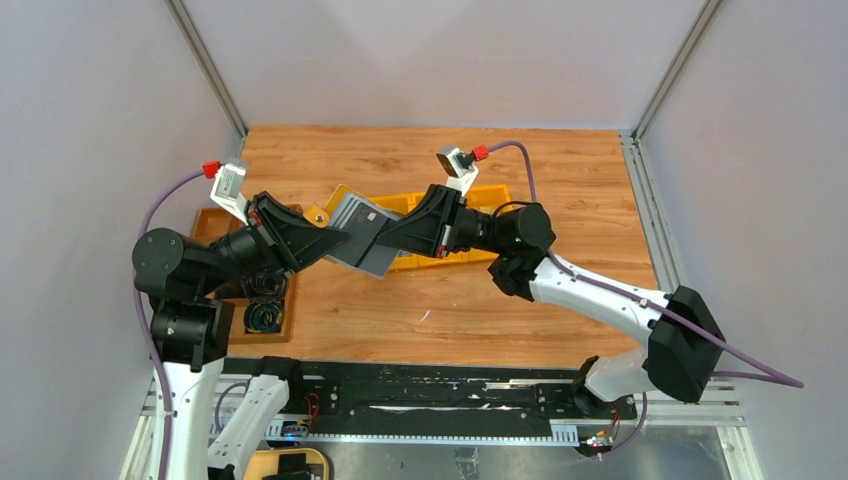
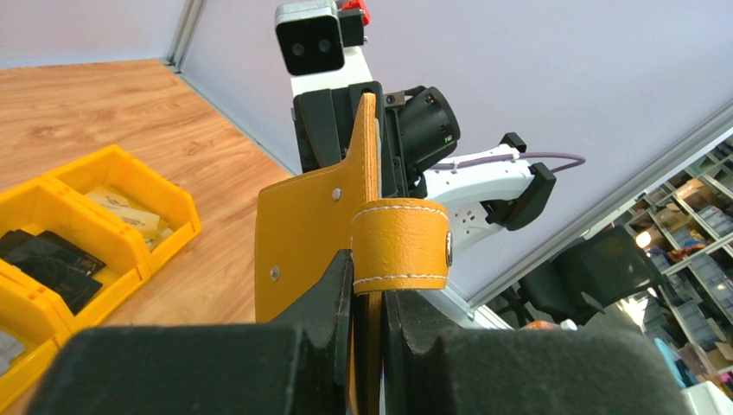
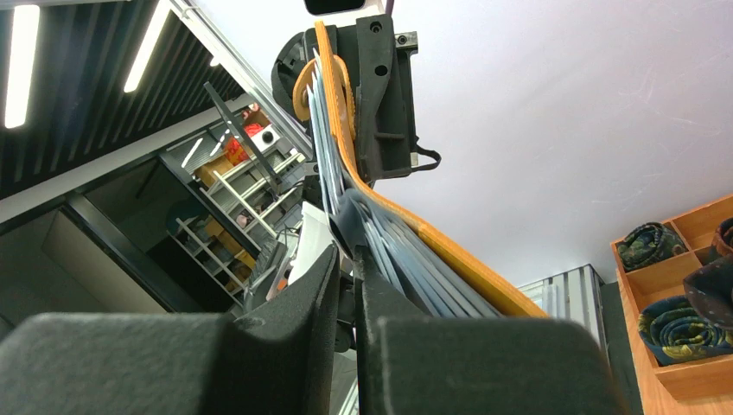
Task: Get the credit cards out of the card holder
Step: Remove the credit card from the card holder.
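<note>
The mustard-yellow card holder [image 1: 362, 238] hangs open in mid-air between both grippers, its grey pocketed lining facing up. My left gripper [image 1: 335, 245] is shut on its left edge. In the left wrist view my left gripper [image 2: 367, 290] clamps the yellow leather [image 2: 302, 229] just below the snap strap [image 2: 399, 246]. My right gripper [image 1: 388, 235] reaches in from the right. In the right wrist view my right gripper [image 3: 348, 255] is pinched on a thin card edge beside the grey pocket layers [image 3: 393, 251] and the yellow outer edge [image 3: 432, 242]. A dark grey card [image 1: 366, 220] shows in the lining.
Yellow plastic bins [image 1: 455, 255] lie on the wooden table behind the holder, and in the left wrist view the bins [image 2: 95, 216] hold cards. A brown compartment tray [image 1: 262, 318] with rolled ties sits at the left; it also shows in the right wrist view [image 3: 683, 290].
</note>
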`<action>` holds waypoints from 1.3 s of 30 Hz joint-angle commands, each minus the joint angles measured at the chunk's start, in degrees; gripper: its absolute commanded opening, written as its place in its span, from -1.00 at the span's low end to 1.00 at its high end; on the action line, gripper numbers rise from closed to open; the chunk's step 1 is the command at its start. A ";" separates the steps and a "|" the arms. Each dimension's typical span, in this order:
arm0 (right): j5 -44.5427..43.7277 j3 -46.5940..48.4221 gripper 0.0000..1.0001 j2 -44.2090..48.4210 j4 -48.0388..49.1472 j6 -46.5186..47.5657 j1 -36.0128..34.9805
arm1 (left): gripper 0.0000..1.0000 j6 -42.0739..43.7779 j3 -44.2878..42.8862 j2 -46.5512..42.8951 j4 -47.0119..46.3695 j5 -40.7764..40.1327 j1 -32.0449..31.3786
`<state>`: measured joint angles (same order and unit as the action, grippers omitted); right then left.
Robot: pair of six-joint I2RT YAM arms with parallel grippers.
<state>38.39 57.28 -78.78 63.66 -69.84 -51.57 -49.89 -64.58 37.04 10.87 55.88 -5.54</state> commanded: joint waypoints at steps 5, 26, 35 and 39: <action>-0.06 0.60 -0.64 0.22 7.16 -2.20 0.51 | -0.86 -0.30 -2.51 -0.14 -1.30 -0.16 -0.08; -1.01 -2.97 -1.00 0.80 6.08 -1.24 0.68 | -0.60 2.46 -4.54 0.43 1.23 -2.15 -0.04; -0.99 -2.14 -1.00 0.79 6.65 -2.18 0.62 | -0.91 8.46 -5.54 0.11 6.88 -5.96 0.00; -0.60 -0.24 -1.00 0.03 6.05 -2.06 0.24 | -0.93 13.19 -5.14 -0.02 11.62 -7.64 0.00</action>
<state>38.22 54.68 -79.24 67.20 -72.01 -51.46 -42.37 -68.64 37.34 17.56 50.78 -5.54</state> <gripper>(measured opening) 0.004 0.118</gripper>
